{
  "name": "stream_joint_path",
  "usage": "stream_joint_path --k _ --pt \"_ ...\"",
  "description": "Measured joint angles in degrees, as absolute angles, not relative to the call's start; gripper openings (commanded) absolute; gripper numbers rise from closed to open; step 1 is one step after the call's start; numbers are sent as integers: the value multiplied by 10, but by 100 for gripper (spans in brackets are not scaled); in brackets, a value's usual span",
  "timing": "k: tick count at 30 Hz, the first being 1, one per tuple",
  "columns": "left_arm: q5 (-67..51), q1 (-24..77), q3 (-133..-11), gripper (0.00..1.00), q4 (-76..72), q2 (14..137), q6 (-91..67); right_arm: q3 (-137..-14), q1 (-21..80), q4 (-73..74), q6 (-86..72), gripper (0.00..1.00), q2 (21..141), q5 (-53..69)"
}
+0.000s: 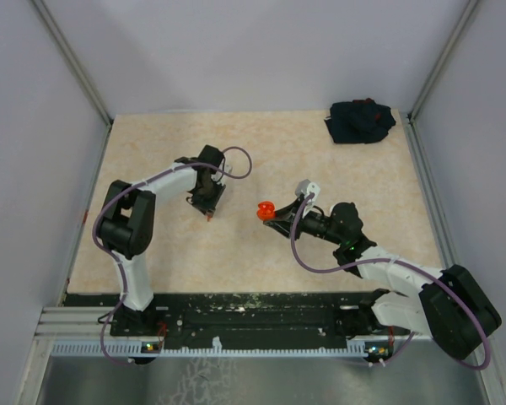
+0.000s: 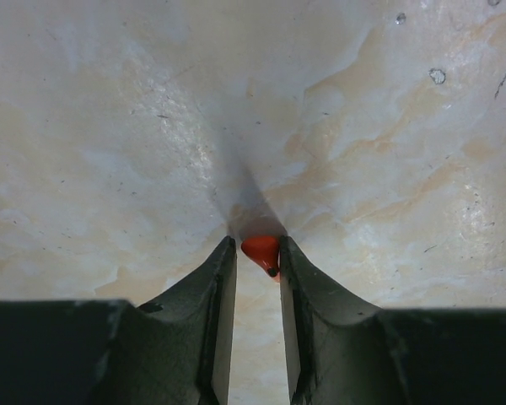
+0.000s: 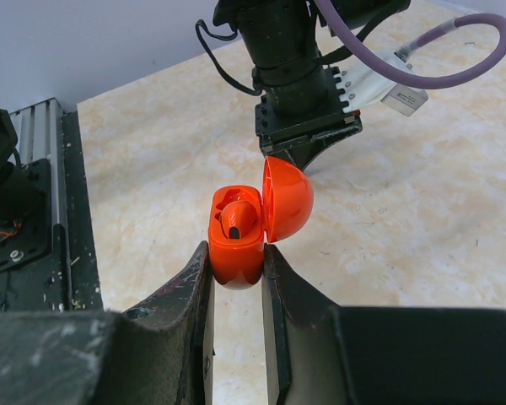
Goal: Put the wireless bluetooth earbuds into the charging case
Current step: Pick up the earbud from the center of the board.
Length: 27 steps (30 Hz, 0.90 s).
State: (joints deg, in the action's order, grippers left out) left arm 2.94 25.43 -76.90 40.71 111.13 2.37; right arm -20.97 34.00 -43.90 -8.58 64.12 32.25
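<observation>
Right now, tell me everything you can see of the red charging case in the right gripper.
The red charging case is glossy, smooth plastic, a rounded egg-like shell. It stands upright, its body pinched at both sides by the right gripper. Its domed lid is hinged open and swung to the side. One red earbud sits in a socket, dark tip showing; whether the second socket is filled cannot be told. Nothing else touches it.
</observation>
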Motion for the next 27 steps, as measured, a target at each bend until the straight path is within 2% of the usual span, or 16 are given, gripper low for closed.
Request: stream_joint_path --k 10,12,17,27 --pt "25 254 -769 21 407 1112 17 -210 340 -439 -86 0 641 322" --pt "25 254 -769 16 407 1111 13 -210 340 -439 -86 0 641 322" --pt "21 254 -752 14 387 1095 -1 -210 340 -439 -86 0 641 323" --pt "9 263 -692 16 268 961 -54 -210 340 -455 -97 0 666 340"
